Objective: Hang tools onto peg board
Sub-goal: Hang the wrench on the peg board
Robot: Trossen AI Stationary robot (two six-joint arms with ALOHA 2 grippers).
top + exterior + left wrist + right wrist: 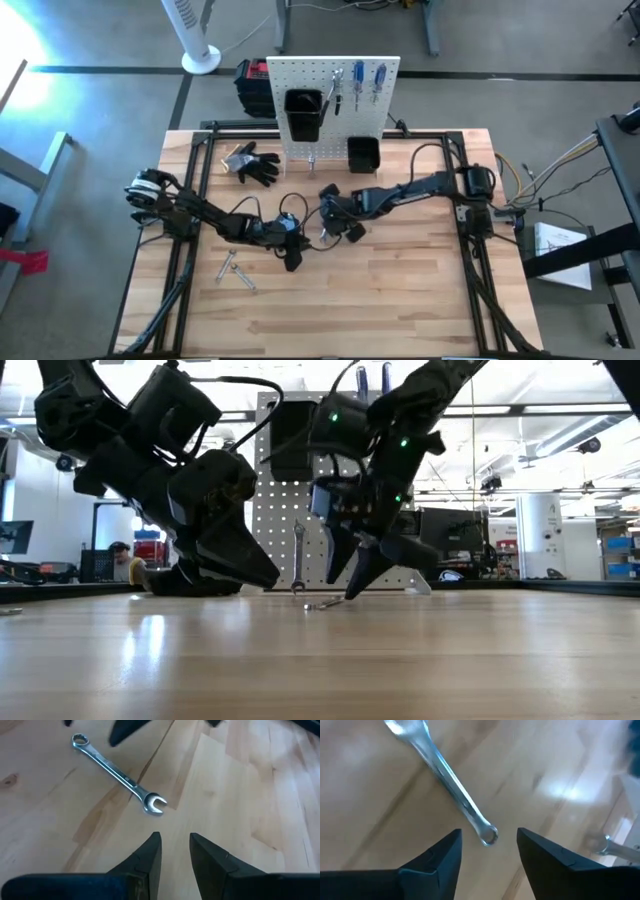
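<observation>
Item under inspection: a slim silver wrench (117,771) lying flat on the wooden table (400,290), in the middle of the surface toward its back edge, just in front of the peg board (330,85). One end is a closed ring, the other an open fork.

Right gripper (487,852): poised directly over the ring end, fingers spread wide with the ring showing between the tips, gripping nothing. In the low view the tips are at or just above the table beside the wrench.

Left gripper (175,852): close by, aimed at the fork end, fingers narrowly parted and empty.

Board status: two blue-handled screwdrivers (368,80) and another tool already hang at the top; one wrench (298,555) hangs low on the panel. Further small tools (232,268) lie toward the table's left side.

Handling assessment: judged light, rigid and smooth, so liable to slide or pivot between hard fingers. Lying flat, it offers little height to pinch. Best hold appears to be across the narrow shank just behind the ring, leaving the ring free to slip over a peg. A grip at the extreme end risks swinging
</observation>
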